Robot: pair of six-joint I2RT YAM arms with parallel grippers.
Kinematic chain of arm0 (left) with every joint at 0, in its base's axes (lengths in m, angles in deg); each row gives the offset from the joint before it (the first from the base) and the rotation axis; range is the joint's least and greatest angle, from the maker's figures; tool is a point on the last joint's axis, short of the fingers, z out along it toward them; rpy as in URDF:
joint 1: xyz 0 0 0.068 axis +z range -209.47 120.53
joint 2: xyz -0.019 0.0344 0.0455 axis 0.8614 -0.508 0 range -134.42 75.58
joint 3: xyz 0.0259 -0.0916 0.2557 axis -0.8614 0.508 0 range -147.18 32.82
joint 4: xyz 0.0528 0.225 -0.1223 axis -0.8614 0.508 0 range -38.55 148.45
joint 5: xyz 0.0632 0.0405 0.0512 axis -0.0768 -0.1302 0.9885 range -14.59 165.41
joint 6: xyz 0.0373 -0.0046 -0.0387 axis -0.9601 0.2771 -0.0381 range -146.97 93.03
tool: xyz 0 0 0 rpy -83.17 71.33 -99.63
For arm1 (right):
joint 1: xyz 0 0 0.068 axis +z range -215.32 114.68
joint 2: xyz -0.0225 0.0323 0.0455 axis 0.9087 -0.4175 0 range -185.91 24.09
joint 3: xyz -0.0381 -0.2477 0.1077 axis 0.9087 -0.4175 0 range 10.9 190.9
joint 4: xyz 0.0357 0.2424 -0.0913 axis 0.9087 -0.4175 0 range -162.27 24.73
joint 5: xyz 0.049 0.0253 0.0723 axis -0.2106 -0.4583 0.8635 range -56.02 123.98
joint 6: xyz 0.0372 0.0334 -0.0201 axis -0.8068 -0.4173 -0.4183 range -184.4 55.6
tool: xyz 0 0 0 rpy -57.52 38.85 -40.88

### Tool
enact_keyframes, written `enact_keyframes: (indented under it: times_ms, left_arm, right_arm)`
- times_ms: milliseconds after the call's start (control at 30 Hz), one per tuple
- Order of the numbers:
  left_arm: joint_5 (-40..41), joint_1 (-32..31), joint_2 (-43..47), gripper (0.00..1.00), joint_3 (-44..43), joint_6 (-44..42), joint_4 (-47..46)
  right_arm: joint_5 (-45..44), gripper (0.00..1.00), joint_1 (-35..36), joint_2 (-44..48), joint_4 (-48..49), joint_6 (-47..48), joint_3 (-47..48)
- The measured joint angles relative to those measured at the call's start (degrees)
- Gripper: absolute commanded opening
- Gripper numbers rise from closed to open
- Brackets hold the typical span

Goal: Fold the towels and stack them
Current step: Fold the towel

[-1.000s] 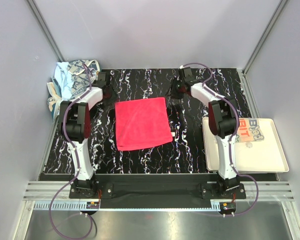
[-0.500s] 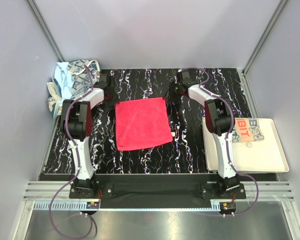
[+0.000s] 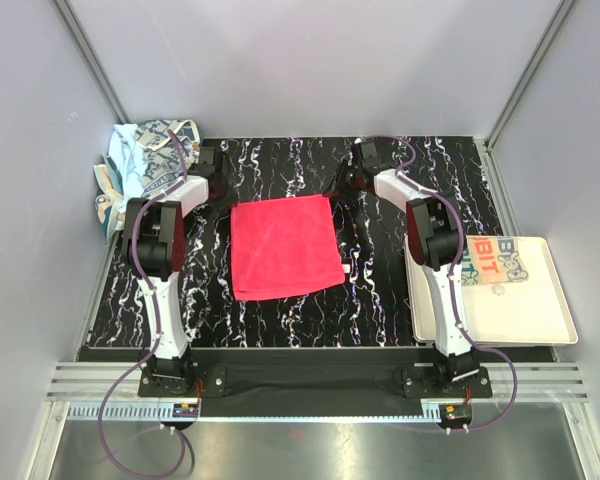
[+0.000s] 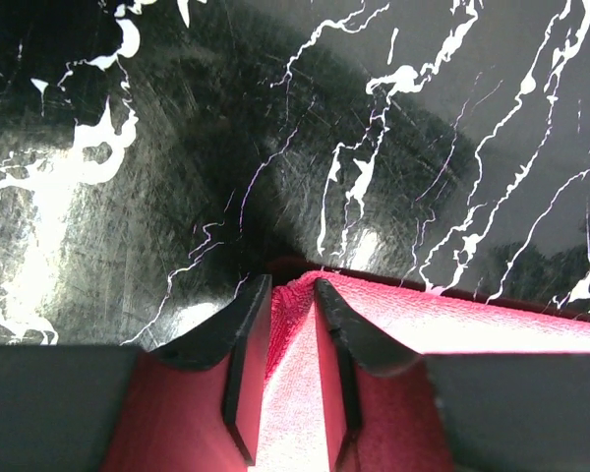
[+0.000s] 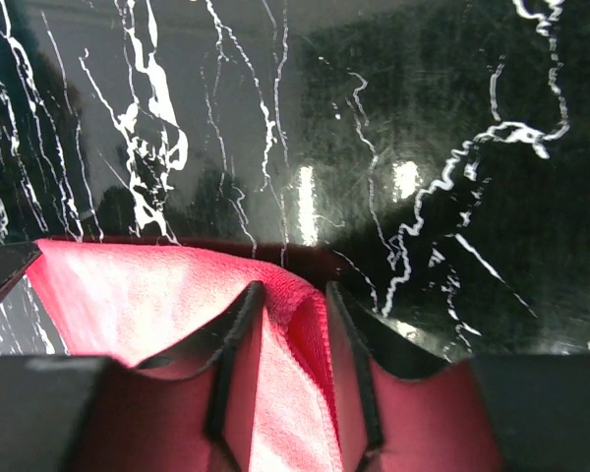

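We see a bright pink-red towel (image 3: 283, 247), plain, roughly square, soft and finely napped; it lies flat on a glossy black table (image 3: 380, 290) veined with white like marble, reaching from the two grippers back toward their arms' bases. The left gripper (image 4: 292, 287) sits at one far corner; its dark, tapering fingers (image 4: 248, 339) stand narrowly apart with a strip of cloth filling the gap, and we cannot tell whether they clamp it. The right gripper (image 5: 293, 293) is at the other far corner; its fingers (image 5: 234, 349) are still apart, closing around the towel's hem, which bunches into a raised, rounded ridge between them. Out beyond the left gripper's outer side lies a crumpled heap (image 3: 145, 160) of pale blue and patterned cloths. Behind the right gripper, beside its arm, a shallow cream rectangular tray (image 3: 540, 320) holds a folded lettered towel (image 3: 492, 258).
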Motion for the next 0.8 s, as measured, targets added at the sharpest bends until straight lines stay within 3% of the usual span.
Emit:
enact_keyframes:
  times_ms: [167,300,800]
  left_arm:
    - [0.0,0.0,-0.4,0.16,-0.5,0.1,0.0]
    - [-0.2,0.0,-1.2,0.00,-1.4,0.1,-0.1]
    - [-3.2,0.0,-5.4,0.00,-6.6,-1.1,-3.8]
  right_arm:
    - [-0.1,0.26,0.1,-0.5,0.1,-0.4,0.4]
    - [-1.0,0.17,0.1,-0.6,0.1,-0.4,0.4]
    - [-2.5,0.12,-3.1,-0.6,2.2,1.0,-0.4]
